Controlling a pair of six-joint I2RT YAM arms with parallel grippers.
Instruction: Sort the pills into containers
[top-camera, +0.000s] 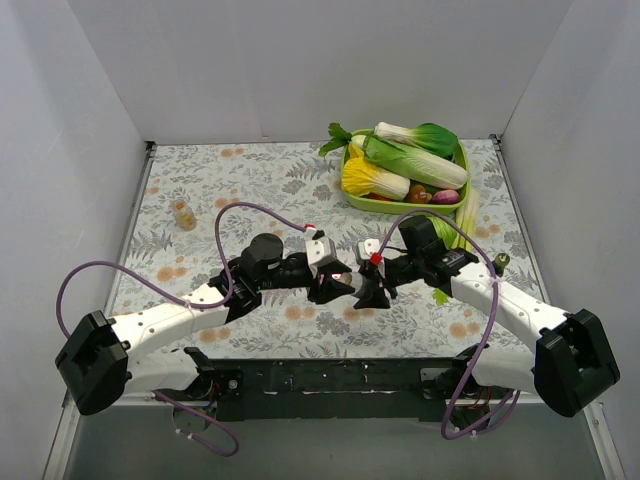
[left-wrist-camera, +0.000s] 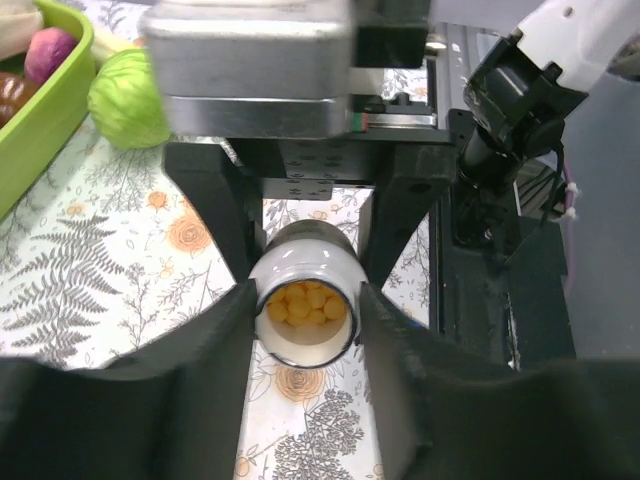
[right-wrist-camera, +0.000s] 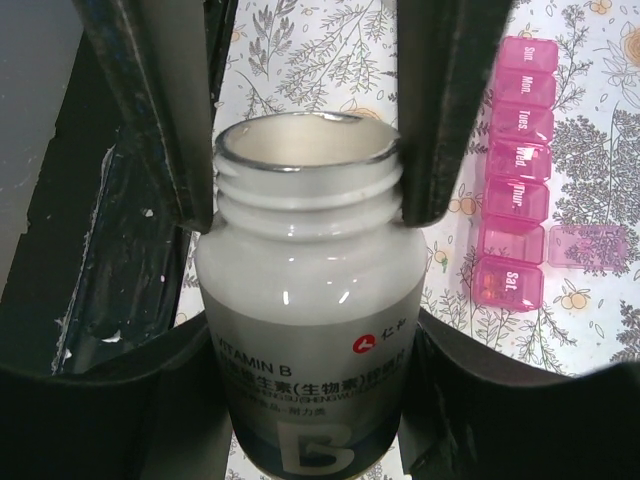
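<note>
— Where is the pill organizer (right-wrist-camera: 518, 190) found?
— On the bench (right-wrist-camera: 600, 90), beside the uncapped bottle (right-wrist-camera: 305, 300); one lid is open.
— And the jaws?
— Left jaws and right jaws are clamped on the bottle.

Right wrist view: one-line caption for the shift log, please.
Right gripper holds an uncapped Vitamin B bottle, with the left gripper flanking its neck, beside the pink pill organizer with one lid open.

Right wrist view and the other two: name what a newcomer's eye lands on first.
An uncapped white Vitamin B bottle, yellow pills showing at its mouth, is gripped between the left gripper and right gripper at centre. Beside it lies a pink weekly pill organizer, one lid flipped open; a green tray of vegetables sits at the back.
</note>
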